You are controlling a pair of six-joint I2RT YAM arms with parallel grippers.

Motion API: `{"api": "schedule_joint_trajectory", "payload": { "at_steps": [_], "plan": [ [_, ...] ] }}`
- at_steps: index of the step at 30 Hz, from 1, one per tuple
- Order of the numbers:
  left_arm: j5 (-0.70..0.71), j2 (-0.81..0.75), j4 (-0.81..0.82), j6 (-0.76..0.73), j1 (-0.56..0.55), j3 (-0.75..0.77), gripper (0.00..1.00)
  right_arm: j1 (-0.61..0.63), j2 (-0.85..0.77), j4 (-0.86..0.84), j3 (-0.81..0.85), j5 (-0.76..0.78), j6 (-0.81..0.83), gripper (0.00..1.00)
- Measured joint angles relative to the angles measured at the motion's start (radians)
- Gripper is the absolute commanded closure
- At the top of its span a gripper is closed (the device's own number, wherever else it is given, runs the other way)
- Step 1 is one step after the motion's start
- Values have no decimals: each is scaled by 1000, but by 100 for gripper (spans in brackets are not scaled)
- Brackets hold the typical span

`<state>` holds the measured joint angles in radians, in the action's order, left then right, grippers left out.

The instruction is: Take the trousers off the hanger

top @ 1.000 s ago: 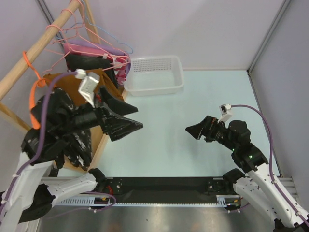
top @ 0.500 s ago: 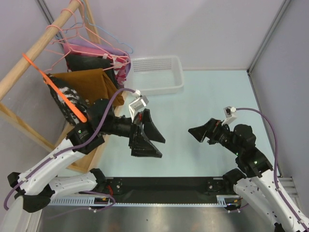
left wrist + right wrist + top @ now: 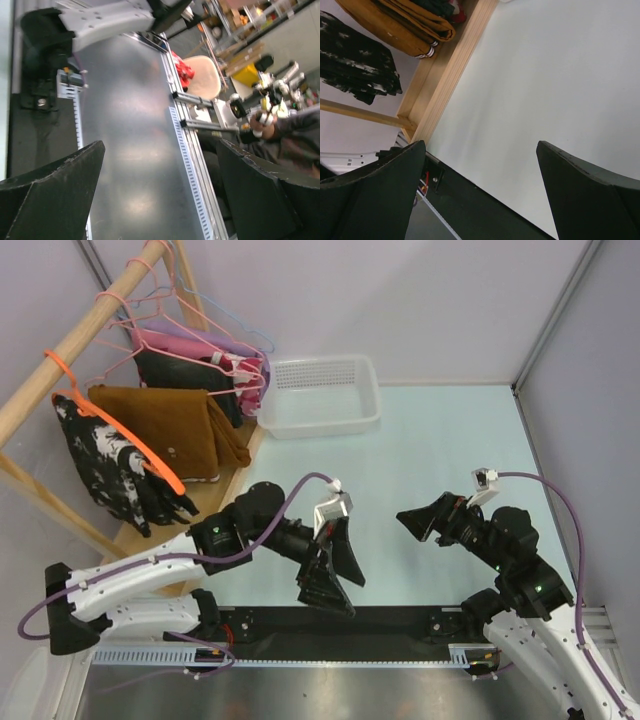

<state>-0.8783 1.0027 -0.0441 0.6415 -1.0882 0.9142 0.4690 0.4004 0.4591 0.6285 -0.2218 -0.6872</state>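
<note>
Both trousers hang on the rack (image 3: pixel 100 312), far left. The printed pair (image 3: pixel 100 465) is nearest, the rust-brown pair (image 3: pixel 165 430) just behind. Left tool (image 3: pixel 340 585) is nearer but faces away, wide open and empty. Right tool (image 3: pixel 415 520) is open, empty, well apart.

A robotics lab: the pale table (image 3: pixel 440 460) is boxed in by plain white panels (image 3: pixel 400 300) on metal posts (image 3: pixel 555 310). Past its near edge, the left wrist view shows slotted aluminium rails (image 3: pixel 184 150), cluttered shelves (image 3: pixel 235 15), a beige chair (image 3: pixel 202 80) and a seated person (image 3: pixel 300 130).
</note>
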Motion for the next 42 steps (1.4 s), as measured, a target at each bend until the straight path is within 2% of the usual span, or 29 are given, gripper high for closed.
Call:
{"api": "schedule_joint_trajectory", "payload": {
  "at_steps": [2,5,10,16,22,30,36,42],
  "plan": [
    [21,14,-35,-21,-58,43,1,0,-2,5,0,4,0,0],
    [97,48,-152,-69,-136,197,2,0,-2,11,0,5,0,0],
    [292,58,-334,-158,-153,491,2,0,-2,16,0,4,0,0],
    [635,69,-517,-270,-153,837,3,0,-2,15,0,3,-1,0],
    [1057,69,-684,-311,-153,1033,4,0,-1,14,-5,-5,-2,0],
    [1452,-32,-866,-302,-153,1054,7,0,25,-11,-11,-20,-14,0],
    [1641,-135,-959,-268,-153,1015,7,0,76,-63,-25,-58,-19,0],
    [1827,-201,-1031,-219,-153,911,8,67,235,-165,-7,-104,16,0]
  ]
}}
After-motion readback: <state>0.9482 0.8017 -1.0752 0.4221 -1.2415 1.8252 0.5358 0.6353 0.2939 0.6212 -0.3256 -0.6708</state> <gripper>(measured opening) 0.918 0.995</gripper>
